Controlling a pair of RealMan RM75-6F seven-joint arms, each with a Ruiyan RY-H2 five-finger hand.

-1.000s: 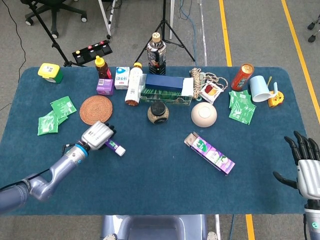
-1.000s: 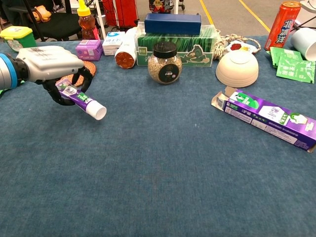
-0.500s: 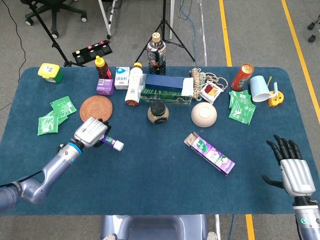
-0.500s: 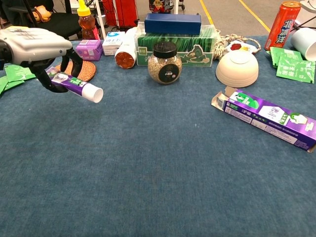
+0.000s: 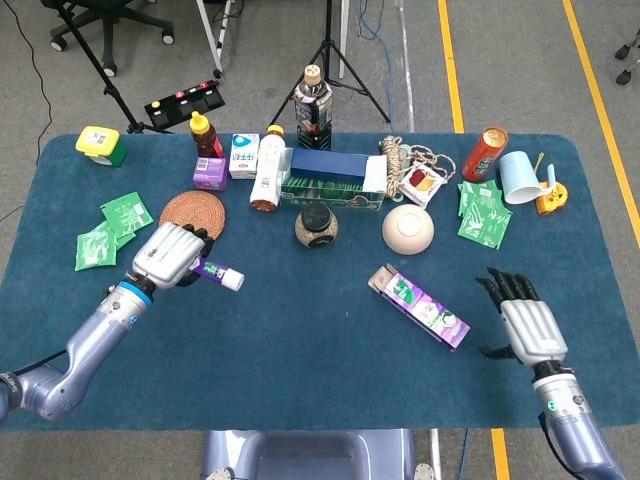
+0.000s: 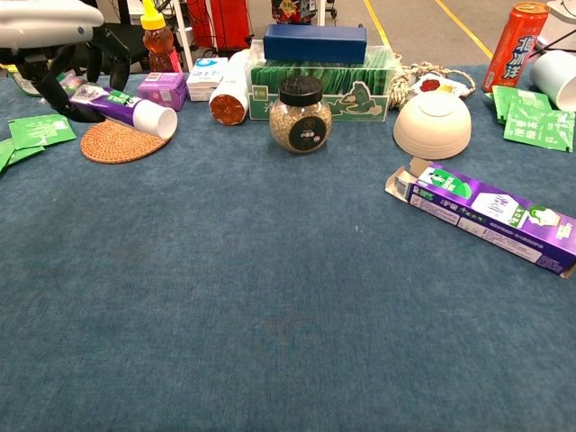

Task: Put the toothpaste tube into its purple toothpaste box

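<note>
My left hand (image 5: 168,254) (image 6: 54,27) grips the purple toothpaste tube (image 5: 216,273) (image 6: 126,110) and holds it above the table at the left, its white cap pointing right. The purple toothpaste box (image 5: 420,305) (image 6: 486,211) lies flat on the blue cloth right of centre, its open flap end toward the tube. My right hand (image 5: 525,325) hovers open near the table's front right, just right of the box, and holds nothing. It shows only in the head view.
A woven coaster (image 5: 193,217) (image 6: 115,142) lies just beyond the left hand. A jar (image 6: 300,113), an upturned bowl (image 6: 433,123), a green carton (image 6: 319,81) and bottles (image 5: 266,168) line the back. Green sachets (image 5: 110,230) lie at far left, more (image 5: 484,212) at right.
My left hand has lifted the tube higher. The right hand has come in over the table toward the box.
</note>
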